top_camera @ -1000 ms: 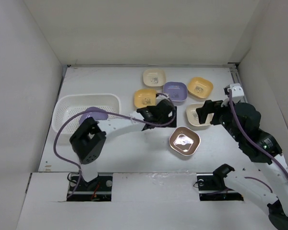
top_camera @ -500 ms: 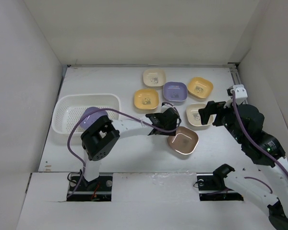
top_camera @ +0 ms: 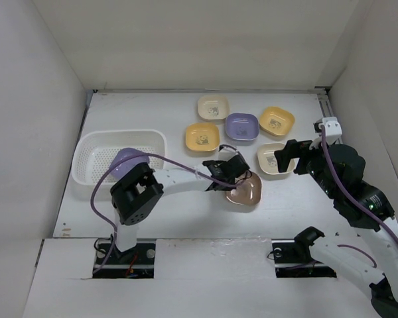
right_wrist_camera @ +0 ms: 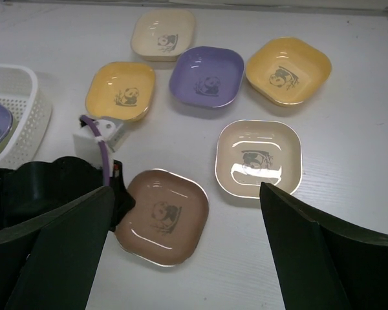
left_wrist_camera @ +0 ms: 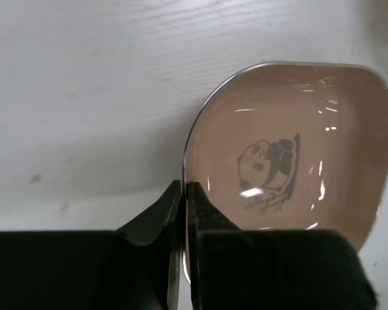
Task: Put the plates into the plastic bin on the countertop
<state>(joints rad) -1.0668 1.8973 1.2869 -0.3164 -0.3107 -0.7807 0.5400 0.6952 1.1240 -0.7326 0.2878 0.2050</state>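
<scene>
Three plain white walls close in the scene. The left wall [top_camera: 26, 146] slants in from the left edge, the back wall [top_camera: 199, 40] fills the top, and the right wall [top_camera: 385, 73] runs down the right side. A thin dark seam [top_camera: 205, 91] runs along the foot of the back wall. In the far right corner a short grey metal strip [top_camera: 327, 99] lies at the base of the right wall. Across the near side sits a white front board [top_camera: 212, 278]. Two dark rectangular openings are cut in it, one on the left [top_camera: 146, 255] and one on the right [top_camera: 282, 268].
</scene>
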